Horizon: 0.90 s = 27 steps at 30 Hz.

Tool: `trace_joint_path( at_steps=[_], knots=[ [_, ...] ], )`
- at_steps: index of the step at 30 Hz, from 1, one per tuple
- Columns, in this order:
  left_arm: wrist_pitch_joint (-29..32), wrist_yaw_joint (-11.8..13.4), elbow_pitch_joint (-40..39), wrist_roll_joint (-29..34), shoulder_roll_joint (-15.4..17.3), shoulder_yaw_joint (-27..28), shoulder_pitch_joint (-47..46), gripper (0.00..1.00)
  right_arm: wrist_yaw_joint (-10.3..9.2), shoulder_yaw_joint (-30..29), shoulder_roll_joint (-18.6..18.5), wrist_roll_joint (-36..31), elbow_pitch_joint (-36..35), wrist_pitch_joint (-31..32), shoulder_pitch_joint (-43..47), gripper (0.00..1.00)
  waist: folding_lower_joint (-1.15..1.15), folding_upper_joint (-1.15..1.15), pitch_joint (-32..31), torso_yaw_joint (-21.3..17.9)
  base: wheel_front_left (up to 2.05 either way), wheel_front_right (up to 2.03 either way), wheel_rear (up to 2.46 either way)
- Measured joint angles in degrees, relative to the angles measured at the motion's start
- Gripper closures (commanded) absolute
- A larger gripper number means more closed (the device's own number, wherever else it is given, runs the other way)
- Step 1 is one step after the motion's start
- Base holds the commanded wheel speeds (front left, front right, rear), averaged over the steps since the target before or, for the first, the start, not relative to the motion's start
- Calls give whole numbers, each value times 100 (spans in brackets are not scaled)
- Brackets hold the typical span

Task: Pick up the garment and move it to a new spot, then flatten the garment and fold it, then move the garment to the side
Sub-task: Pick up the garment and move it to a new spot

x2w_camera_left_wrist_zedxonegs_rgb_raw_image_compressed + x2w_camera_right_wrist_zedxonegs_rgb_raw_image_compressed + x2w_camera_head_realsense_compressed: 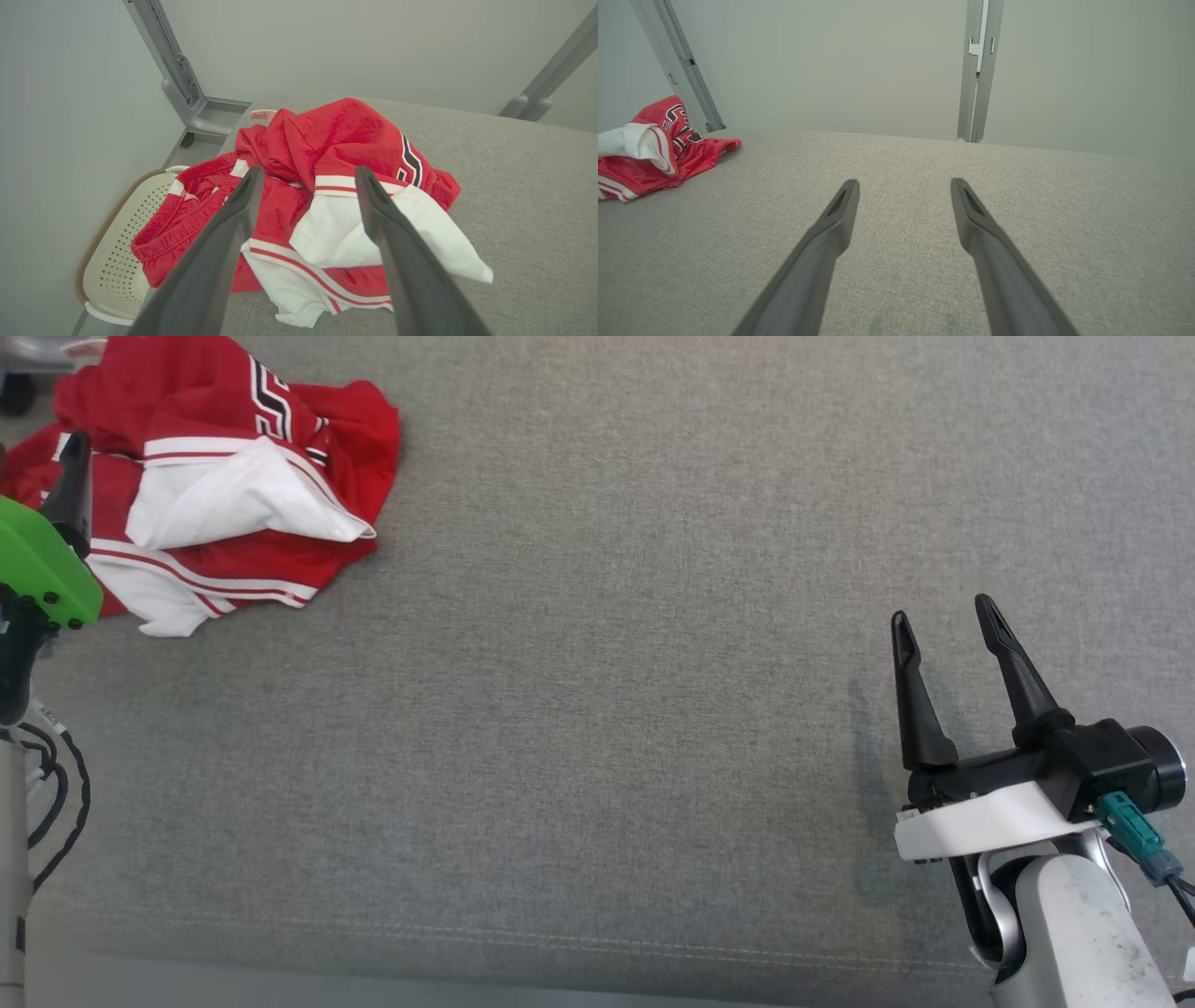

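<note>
We count one crumpled red-and-white sports garment (327, 140): top cut off in head view, one end overhanging grey fabric table (597, 709), hiding part of one cream perforated basket (121, 242). Left gripper (306, 175) spread wide, empty, garment just ahead; contact unclear to us. Right gripper (943, 611) spread wide, empty, garment well apart to its left.

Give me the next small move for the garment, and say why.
Probably lower the left gripper onto the garment and close. Its jaws are open with the crumpled pile right ahead of them, not yet gripped. The right gripper, also open, sits far off from it.
</note>
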Motion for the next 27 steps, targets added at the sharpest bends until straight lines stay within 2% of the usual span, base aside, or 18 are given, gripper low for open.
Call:
trace_joint_path(
  at_steps=[12,26,27],
  knots=[
    [200,-7,368,-404,424,-363,-232,0,0,70,0,-105,-155,0,-71,0,0,0,741,-427,0,0,0],
    [66,25,934,-423,605,-434,-712,0,0,19,1,-190,-332,0,-87,0,0,0,1241,-824,0,0,0],
    [64,25,947,-441,600,-445,-729,16,0,11,0,-190,-332,0,-87,0,0,0,1256,-841,0,0,0]
  ],
)
